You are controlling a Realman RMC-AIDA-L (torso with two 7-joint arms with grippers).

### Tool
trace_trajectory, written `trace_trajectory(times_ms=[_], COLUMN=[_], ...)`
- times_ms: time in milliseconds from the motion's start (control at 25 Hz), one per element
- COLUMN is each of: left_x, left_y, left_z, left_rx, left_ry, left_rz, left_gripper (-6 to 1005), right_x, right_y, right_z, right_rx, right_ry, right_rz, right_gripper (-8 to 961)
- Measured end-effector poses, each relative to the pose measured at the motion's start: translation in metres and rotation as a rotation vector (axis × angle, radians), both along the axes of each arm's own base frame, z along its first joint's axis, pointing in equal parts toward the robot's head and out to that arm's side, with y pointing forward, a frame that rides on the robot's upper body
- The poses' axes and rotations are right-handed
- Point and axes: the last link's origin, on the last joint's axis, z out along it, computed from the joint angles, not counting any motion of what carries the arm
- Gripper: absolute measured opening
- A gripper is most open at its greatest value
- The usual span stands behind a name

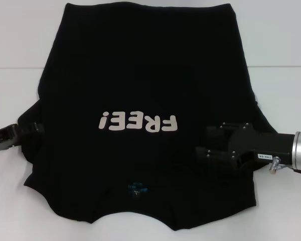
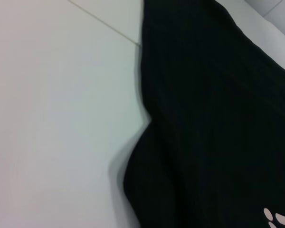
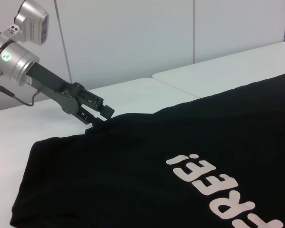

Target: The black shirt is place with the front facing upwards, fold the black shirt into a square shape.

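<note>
You are looking at the large black cloth T-shirt (image 1: 145, 80) lying front up across the white worktop (image 1: 20, 30), its white "FREE!" lettering (image 1: 138, 122) reading upside down from the head camera and its small blue neck label (image 1: 138, 189) sitting at the near edge. The hem is lying at the far side of the worktop, and both sleeve areas are looking bunched inward at the sides.

Your left pincer (image 1: 34, 129) is sitting low at the shirt's left edge, at the sleeve area, with its black fingers meeting the cloth; in the right wrist view (image 3: 97, 118) its tips are pressing right at the folded edge, but you cannot tell whether they are clamping it.

Your right pincer (image 1: 203, 149) is reaching in from the right, hovering over the chest just beside the lettering's end. Its black fingers are blending with the black fabric, but they are apart.
</note>
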Motion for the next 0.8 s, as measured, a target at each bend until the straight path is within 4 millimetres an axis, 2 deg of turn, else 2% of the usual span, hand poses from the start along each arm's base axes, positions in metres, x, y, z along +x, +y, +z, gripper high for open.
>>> trace_trajectory(times_ms=[360,800], left_x=[-0.0047,0.0010], left_y=[-0.0017,0.0005], left_z=[0.0037,-0.0013], left_rx=[0.003,-0.026], left_ry=[-0.010,-0.025], left_rz=[0.049,0.052], left_gripper=[903,903], right_x=[-0.0002,-0.0006], right_y=[-0.0006,-0.0011], right_z=[0.0001,0.0002], right_rx=[-0.002,-0.005], right_ry=[0.002,0.004], right_rz=[0.002,0.005], right_gripper=[690,690])
